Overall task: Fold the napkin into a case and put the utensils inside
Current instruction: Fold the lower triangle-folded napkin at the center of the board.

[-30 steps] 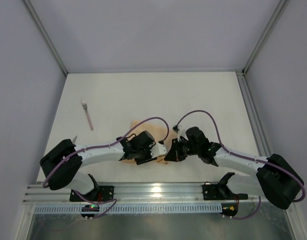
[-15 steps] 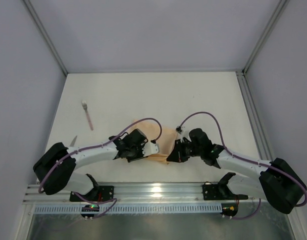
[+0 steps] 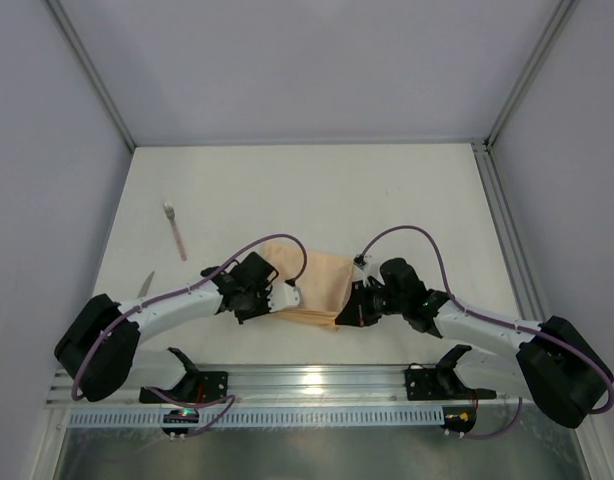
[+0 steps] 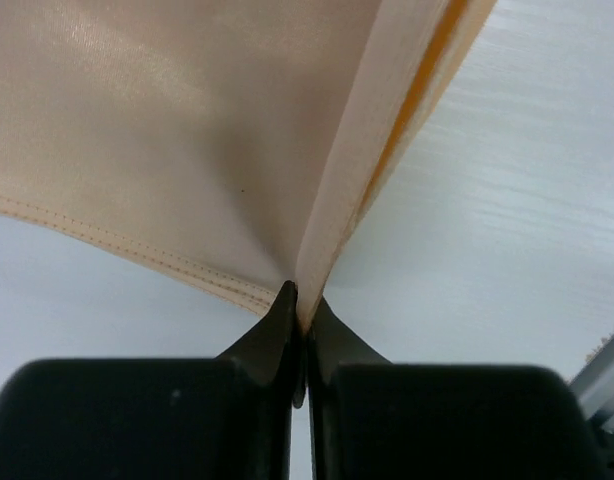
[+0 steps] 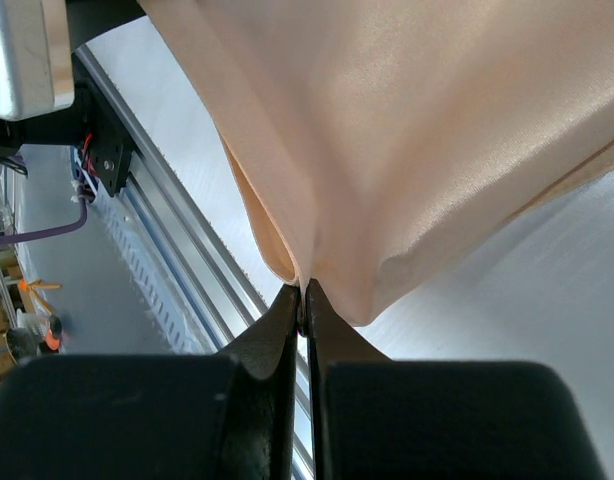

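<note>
status: folding stage, in progress.

left end effector [image 4: 299,300]: jaws drawn narrow, pinching an edge of the napkin [image 3: 317,280]. in the left wrist view the cloth rises from the fingertips as a doubled layer. a stitched hem runs off to the left of the jaws.

right end effector [image 5: 302,297]: jaws drawn narrow, pinching a corner or fold of the same napkin. the cloth spreads ahead of the fingertips, and a lower layer curls just to their left.

napkin position: stretched between the two end effectors and held at its near edge. the rest lies ahead of both on the counter [image 3: 407,200]. at least two layers show, so a first fold appears made or under way. no narrow pouch shape is visible yet.

utensils: one pink-handled utensil [image 3: 175,231] lies well apart, far left of and beyond the left end effector. a second slim grey-tipped piece [image 3: 145,283] lies further left, beside the left arm, and is too small to identify firmly. neither touches the cloth.

remaining, by judgement: finish the folds into a case, release the cloth, fetch each utensil, insert it. most of the task is outstanding.
</note>
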`<state>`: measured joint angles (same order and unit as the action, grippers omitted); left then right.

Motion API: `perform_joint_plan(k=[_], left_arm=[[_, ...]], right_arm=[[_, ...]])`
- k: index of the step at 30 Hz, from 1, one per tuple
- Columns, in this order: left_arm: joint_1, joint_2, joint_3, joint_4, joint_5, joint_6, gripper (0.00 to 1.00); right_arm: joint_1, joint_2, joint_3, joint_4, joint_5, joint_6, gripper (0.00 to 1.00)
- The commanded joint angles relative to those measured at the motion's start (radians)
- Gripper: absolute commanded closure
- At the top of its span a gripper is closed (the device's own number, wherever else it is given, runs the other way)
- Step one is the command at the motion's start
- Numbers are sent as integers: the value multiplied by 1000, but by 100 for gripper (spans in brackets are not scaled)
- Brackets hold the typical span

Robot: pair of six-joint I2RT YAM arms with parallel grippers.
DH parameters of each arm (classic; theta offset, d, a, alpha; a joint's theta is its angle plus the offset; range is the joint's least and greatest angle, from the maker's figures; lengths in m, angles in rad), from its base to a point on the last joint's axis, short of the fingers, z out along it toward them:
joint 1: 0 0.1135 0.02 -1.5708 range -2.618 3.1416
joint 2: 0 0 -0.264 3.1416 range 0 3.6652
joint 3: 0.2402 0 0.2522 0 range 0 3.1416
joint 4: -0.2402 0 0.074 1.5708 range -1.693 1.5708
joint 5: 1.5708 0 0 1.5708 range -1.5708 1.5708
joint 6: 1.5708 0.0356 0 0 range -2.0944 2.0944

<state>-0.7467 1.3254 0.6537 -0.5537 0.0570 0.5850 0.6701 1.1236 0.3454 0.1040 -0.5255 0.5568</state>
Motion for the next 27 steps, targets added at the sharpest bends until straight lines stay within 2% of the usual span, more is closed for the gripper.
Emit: perform_joint_plan(k=[1,8,11,14,17,23,27], left_arm=[[17,-63,17,-130,102,53,100],[23,-104,63,-379,274,128,100],[32,-83,112,-509,368,177,100],[96,-37,171,-641,456,274,100],[167,33,242,-724,477,354,100],[291,233,391,-732,498,391,100],[352,337,429,-724,491,406,100]], right_arm=[[-6,5,1,37,-27,8,97],[-4,31,46,-27,-77,-34,97],[-4,25,50,-29,-163,-28,97],[-7,16,44,-18,-208,-6,97],[-38,60,64,-13,-254,0,97],[-81,234,168,-3,-294,-27,97],[-86,323,225,-3,-297,-55,97]])
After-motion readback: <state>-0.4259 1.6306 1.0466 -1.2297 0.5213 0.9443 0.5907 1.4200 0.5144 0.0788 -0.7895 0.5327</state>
